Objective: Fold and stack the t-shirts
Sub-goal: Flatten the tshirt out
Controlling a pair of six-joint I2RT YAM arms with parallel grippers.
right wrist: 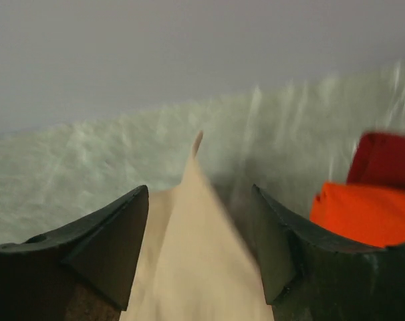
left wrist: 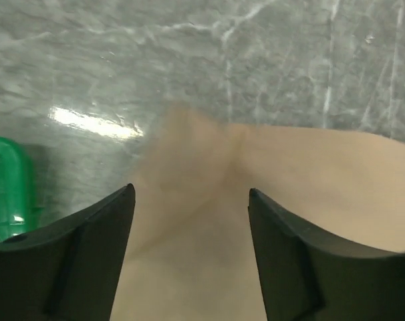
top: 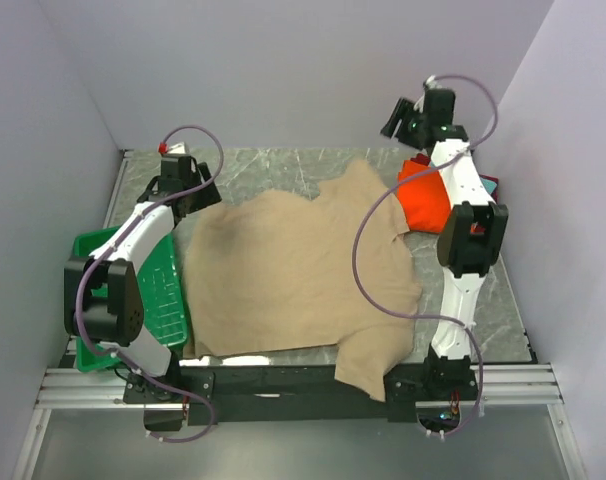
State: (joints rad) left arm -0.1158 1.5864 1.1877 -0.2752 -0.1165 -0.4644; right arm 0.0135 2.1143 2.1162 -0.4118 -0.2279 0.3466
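Nearest: the tan shirt (top: 303, 270) lies spread flat, unfolded, w/ one flap draped over the front rail (top: 103, 385) by the R arm base. A pull toward the far side could snag that flap, or its weight could drag cloth off the edge.

Tray (top: 163, 295) sits just left of the L gripper (left wrist: 189, 221), touching the shirt's edge. A low sweep could clip its rim.

L gripper: jaws apart, nothing pinched. A shirt corner lies below and btwn them on the table (left wrist: 256, 60). Closing here might catch only a wrinkle, or scrape the marble.

R gripper (right wrist: 199, 221): jaws apart too, no grip. A peak of tan cloth stands btwn them, but it's blurred, so can't tell if it touches a jaw or is loose. If it's caught, the arm could tug the shirt askew.

Right of the R gripper: orange shirt (right wrist: 363, 214), folded, w/ red shirt (right wrist: 383, 160) behind it. From above the R arm and cable cross over them and could nudge the pile.

Hidden: the teal shirt (top: 490, 184) is a mere sliver past the arm, the red one shows only as a strip from above, and the tan shirt's left edge is under the L arm.
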